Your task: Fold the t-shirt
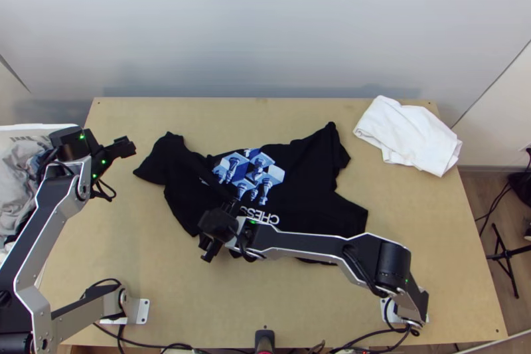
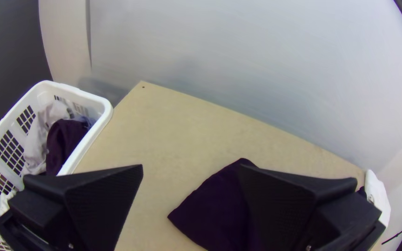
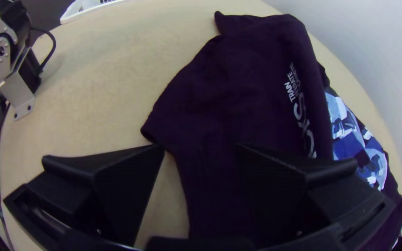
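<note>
With left tool (image 2: 190, 166) and right tool (image 3: 201, 147) open, I'm likely straightening the t-shirt (image 1: 308, 181); next, pinch its side toward the desk's (image 1: 441, 274) near edge.

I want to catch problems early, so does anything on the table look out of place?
The t-shirt lies askew, a fold partly hiding its printed front, so it isn't spread flat. The white cloth at the far right corner seems to poke past the table's side edge. Nothing looks spilled.
</note>
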Motion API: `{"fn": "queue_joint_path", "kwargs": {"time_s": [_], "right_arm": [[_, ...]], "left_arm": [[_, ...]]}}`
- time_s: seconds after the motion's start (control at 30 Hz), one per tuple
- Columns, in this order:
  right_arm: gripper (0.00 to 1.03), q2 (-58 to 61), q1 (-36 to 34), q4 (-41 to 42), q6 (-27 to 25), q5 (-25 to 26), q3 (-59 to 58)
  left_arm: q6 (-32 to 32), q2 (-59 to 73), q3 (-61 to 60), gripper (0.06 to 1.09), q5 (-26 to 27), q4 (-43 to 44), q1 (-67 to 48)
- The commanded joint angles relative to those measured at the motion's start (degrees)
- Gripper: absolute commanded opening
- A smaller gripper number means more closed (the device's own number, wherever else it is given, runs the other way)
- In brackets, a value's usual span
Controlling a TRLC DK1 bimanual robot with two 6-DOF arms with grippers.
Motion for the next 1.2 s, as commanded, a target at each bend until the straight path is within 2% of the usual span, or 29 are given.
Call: {"fn": "queue_joint_path", "kwargs": {"time_s": [0.0, 0.13, 0.2, 0.3, 0.33, 0.43, 0.47, 0.5, 0.7, 0.87, 1.17], "right_arm": [[0.60, 1.2, -0.8, -2.1, 5.4, -1.9, 2.3], [0.59, 1.8, -2.6, -5.4, 11.5, -5.4, 4.5], [0.51, 2.3, -3.8, -8.0, 14.9, -7.6, 6.1], [0.48, 2.5, -5.6, -10.0, 18.0, -11.3, 6.8], [0.41, 2.5, -5.9, -10.5, 18.4, -12.0, 6.8], [0.12, 1.8, -6.6, -10.9, 18.7, -13.5, 6.3], [0.05, 1.5, -6.7, -11.0, 18.6, -13.7, 5.8], [0.03, 0.9, -6.7, -11.2, 18.6, -13.8, 5.2], [0.03, -3.6, -7.3, -13.1, 18.7, -14.7, 0.1], [0.03, -11.8, -8.7, -13.2, 18.7, -14.9, -9.5], [0.03, -28.5, -17.1, -13.2, 17.6, -14.9, -27.0]], "left_arm": [[0.0, 0.4, 0.2, 1.05, 0.0, 0.1, 0.1], [0.1, 0.6, 0.5, 1.05, -0.1, 0.1, 0.1], [0.1, 0.7, 0.7, 1.05, 0.0, 0.1, 0.2], [0.2, 0.7, 0.7, 1.05, -0.1, 0.1, 0.3], [0.2, 0.8, 0.7, 1.05, -0.1, 0.1, 0.3], [0.2, 1.0, 0.8, 1.05, 0.0, 0.1, 0.6], [0.2, 1.0, 0.7, 1.05, 0.0, 0.1, 0.6], [0.2, 1.0, 0.8, 1.05, 0.0, 0.1, 0.6], [0.2, 1.1, 0.9, 1.05, 0.0, 0.1, 1.0], [0.2, 1.3, 0.9, 1.05, 0.0, 0.1, 1.4], [0.0, 1.7, 1.4, 1.05, 0.1, 0.2, 1.3]]}}
